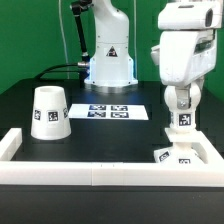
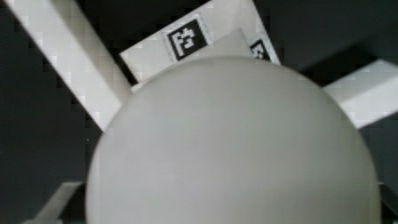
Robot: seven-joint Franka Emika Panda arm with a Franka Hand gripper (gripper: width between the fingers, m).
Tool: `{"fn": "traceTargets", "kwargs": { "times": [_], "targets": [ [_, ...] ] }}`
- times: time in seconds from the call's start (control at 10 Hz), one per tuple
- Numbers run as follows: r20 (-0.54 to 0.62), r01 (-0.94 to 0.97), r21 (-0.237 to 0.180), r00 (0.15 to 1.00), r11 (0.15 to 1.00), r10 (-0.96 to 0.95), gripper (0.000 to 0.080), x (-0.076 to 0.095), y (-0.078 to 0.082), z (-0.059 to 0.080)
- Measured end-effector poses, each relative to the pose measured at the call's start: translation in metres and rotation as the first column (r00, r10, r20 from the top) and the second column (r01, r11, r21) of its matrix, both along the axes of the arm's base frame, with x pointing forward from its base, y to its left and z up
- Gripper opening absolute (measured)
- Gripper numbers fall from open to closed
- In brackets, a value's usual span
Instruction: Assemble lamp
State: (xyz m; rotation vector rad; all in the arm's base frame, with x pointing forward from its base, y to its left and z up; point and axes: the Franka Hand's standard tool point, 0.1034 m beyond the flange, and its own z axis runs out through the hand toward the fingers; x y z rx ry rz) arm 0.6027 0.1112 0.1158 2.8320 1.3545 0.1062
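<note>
My gripper [image 1: 181, 103] is shut on the white bulb [image 1: 183, 121], which hangs from it with a tag facing the camera, a little above the table at the exterior view's right. The small square base [image 1: 171, 154] with tags lies just below it in the corner of the rails. In the wrist view the round bulb [image 2: 231, 140] fills most of the picture, with my fingertips at either side; the tagged base [image 2: 206, 42] shows beyond it. The cone shade [image 1: 50, 111] stands upright at the exterior view's left.
The marker board [image 1: 110, 112] lies flat mid-table. White rails [image 1: 90, 176] edge the front and both sides, and one [image 2: 68, 60] shows in the wrist view. The arm's base [image 1: 108, 62] stands at the back.
</note>
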Motion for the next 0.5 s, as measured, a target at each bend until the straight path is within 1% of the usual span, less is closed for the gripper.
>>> {"fn": "traceTargets", "kwargs": {
  "times": [0.1,0.2,0.3,0.4,0.5],
  "targets": [
    [-0.014,0.14,0.005,0.99,0.99,-0.14,0.0567,-0.0017,0.0026,-0.0003],
    [-0.041,0.239,-0.002,0.97,0.971,-0.239,0.0567,-0.0033,0.0043,-0.0004],
    [-0.064,0.36,-0.011,0.931,0.933,-0.36,0.0567,-0.0011,0.0046,0.001],
    [-0.063,0.429,-0.011,0.901,0.903,-0.429,0.0567,0.0021,0.0027,0.001],
    [-0.047,0.433,0.001,0.901,0.902,-0.432,0.0566,0.0038,0.0021,-0.0001]
  ]
}}
